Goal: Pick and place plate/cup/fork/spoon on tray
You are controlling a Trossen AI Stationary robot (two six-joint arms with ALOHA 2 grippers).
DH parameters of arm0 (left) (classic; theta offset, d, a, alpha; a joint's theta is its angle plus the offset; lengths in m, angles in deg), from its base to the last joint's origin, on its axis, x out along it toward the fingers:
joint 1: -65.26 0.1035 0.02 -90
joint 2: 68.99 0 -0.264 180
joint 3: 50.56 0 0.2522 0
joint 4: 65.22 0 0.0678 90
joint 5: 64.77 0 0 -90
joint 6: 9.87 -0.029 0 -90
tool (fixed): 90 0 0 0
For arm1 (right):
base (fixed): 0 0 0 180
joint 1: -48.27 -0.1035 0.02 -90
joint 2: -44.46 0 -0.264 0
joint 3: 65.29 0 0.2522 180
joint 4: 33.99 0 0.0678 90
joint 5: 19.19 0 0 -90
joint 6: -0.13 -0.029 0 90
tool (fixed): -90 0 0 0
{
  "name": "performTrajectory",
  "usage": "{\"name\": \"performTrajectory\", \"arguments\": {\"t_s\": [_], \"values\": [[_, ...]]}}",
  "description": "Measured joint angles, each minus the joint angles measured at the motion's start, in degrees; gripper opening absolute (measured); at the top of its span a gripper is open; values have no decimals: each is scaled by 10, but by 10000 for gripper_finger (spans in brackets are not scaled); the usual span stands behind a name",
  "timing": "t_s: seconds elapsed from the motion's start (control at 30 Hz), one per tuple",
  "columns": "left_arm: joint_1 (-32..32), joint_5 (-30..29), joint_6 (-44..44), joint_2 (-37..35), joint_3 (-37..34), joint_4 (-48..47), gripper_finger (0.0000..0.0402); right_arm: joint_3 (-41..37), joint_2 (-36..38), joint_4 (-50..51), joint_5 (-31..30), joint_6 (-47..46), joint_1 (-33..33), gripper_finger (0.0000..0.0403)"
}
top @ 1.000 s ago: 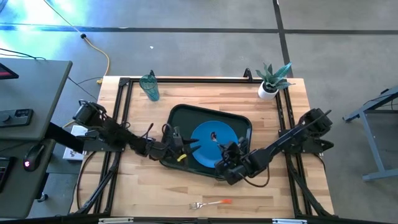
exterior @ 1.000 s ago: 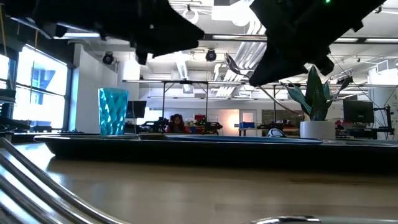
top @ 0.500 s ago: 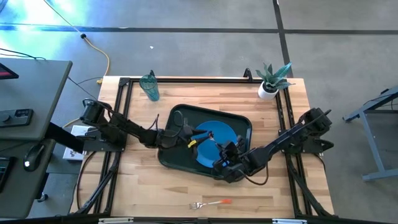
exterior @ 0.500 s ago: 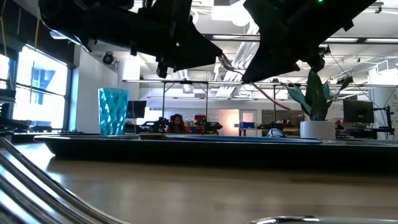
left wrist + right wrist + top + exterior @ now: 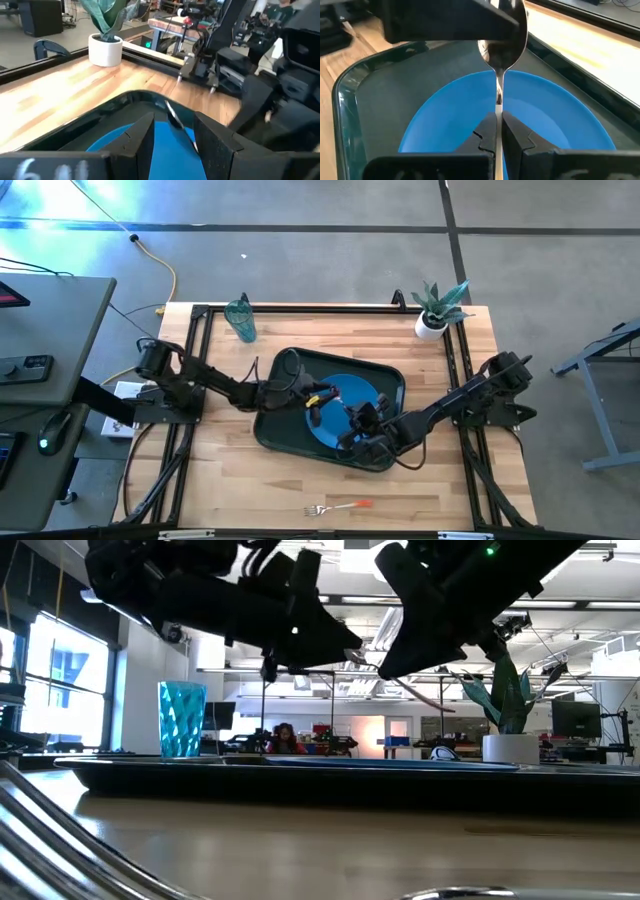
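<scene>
1. Over the last second the left end effector (image 5: 318, 402) moves from the plate's left edge toward the back and slightly right, and now sits over the left part of the plate (image 5: 345, 408), close to the right end effector (image 5: 352, 418); the right one barely shifts, edging slightly further over the plate.
2. The right end effector is clamped on the spoon (image 5: 502, 35); its two fingers pinch the thin stem, with the bowl standing up ahead of them above the blue plate.
3. The left end effector's fingers (image 5: 141, 140) stand apart with the spoon's bowl between them, so this looks like a handover or a steadying move, though that is a judgement.
4. The plate already lies inside the tray (image 5: 279, 434); the spoon hangs over it, not yet set down.
5. The cup (image 5: 240, 320) stands on the worktop (image 5: 250, 480) at the far-left corner, well apart from the tray; the fork (image 5: 338, 506) lies near the front edge; both remain to be fetched.
</scene>
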Motion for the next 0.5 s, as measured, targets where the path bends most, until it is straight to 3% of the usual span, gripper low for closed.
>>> {"name": "performTrajectory", "arguments": {"t_s": [0.17,0.37,0.5], "values": [[7,29,0,24,24,-5,94,0,0,0,3,1,-1,0],[6,51,-17,33,43,-17,18,-1,0,10,11,2,-2,0],[12,94,-34,22,43,-45,17,-1,0,4,29,-2,-3,7]]}}
